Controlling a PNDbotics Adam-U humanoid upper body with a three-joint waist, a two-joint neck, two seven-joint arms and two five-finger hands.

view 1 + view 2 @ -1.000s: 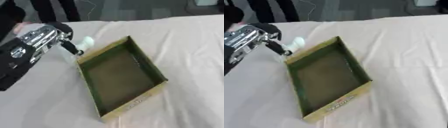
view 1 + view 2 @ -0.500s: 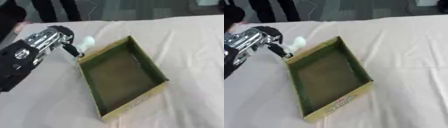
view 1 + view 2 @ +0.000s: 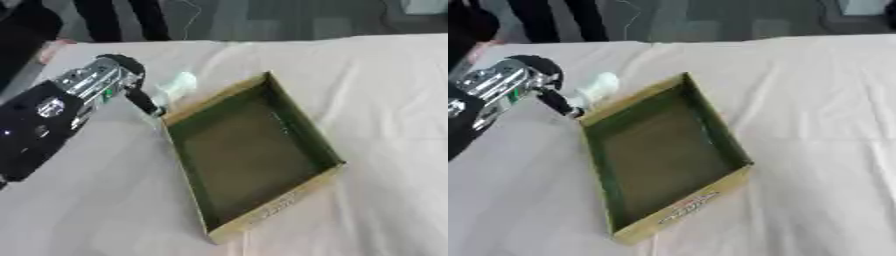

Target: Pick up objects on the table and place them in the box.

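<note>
Box (image 3: 254,155) sits open beside the left hand (image 3: 131,95), whose dark fingers pinch a pale object (image 3: 178,85).

A pale cream cloth (image 3: 376,75) covers the worktop, spreading out from beneath the hand to the hand's right and toward the near edge, with soft creases running across it well to the right of the hand. Beyond the hand, past the far edge of the worktop, lies a grey floor (image 3: 289,17). A thin light cable (image 3: 636,12) trails over that floor, up and to the right of the hand. A pale boxy shape (image 3: 424,6) shows far to the hand's right, in the upper corner.
</note>
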